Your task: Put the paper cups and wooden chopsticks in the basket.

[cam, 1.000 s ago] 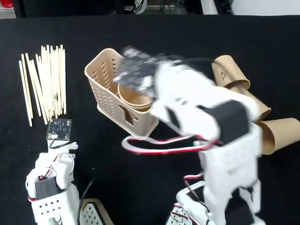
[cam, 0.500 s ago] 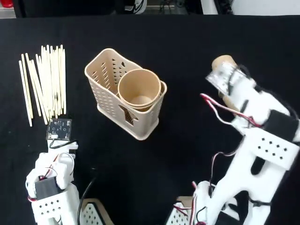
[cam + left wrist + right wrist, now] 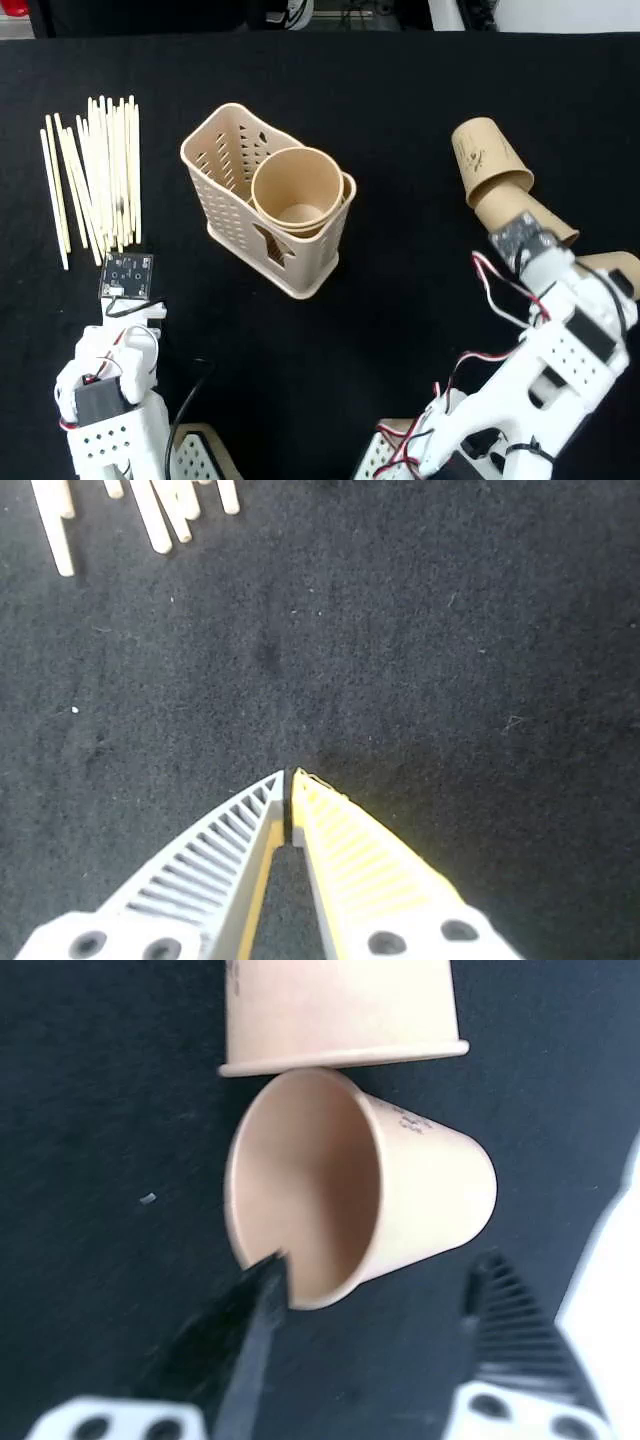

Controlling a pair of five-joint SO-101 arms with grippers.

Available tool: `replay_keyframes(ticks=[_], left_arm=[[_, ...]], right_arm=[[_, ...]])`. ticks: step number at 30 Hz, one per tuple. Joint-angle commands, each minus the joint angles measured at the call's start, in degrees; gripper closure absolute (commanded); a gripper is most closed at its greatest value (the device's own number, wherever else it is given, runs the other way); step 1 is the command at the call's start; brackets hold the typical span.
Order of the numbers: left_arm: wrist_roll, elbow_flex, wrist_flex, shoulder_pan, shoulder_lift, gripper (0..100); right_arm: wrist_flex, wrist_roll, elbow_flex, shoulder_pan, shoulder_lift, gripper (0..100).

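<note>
A beige slotted basket (image 3: 232,172) stands mid-table with nested paper cups (image 3: 297,190) upright inside it. Wooden chopsticks (image 3: 95,175) lie in a loose bundle at the far left; their ends (image 3: 150,520) appear ahead of my left gripper (image 3: 290,777), which is shut on nothing just above the black cloth. Three more paper cups lie on their sides at the right: one (image 3: 488,155), a second (image 3: 520,212) and a third (image 3: 615,268) partly behind the right arm (image 3: 560,340). My right gripper (image 3: 378,1275) is open at a lying cup (image 3: 350,1200), one finger in front of its mouth, the other outside its wall.
The table is covered in black cloth (image 3: 400,100). Another lying cup (image 3: 340,1010) rests just beyond the one at my right gripper, their rims nearly touching. The left arm (image 3: 110,390) sits at the front left, short of the chopsticks.
The right arm has swung from over the basket to the right and come down at the lying cups. The cups stay in the basket. The left arm has not moved.
</note>
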Motion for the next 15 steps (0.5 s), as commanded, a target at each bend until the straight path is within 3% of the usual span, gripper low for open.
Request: replay_keyframes(ticks=[1, 9, 15], left_arm=[[-0.35, 1.01, 0.26, 0.22, -0.09, 97], [-0.35, 1.01, 0.26, 0.22, -0.09, 97], [-0.35, 1.01, 0.26, 0.22, -0.09, 97]], right_arm=[[-10.20, 1.14, 3.82, 2.20, -1.10, 71.3], [-39.74, 1.23, 16.48, 2.11, 6.11, 73.4], [-49.58, 1.23, 16.04, 2.55, 14.11, 91.4]])
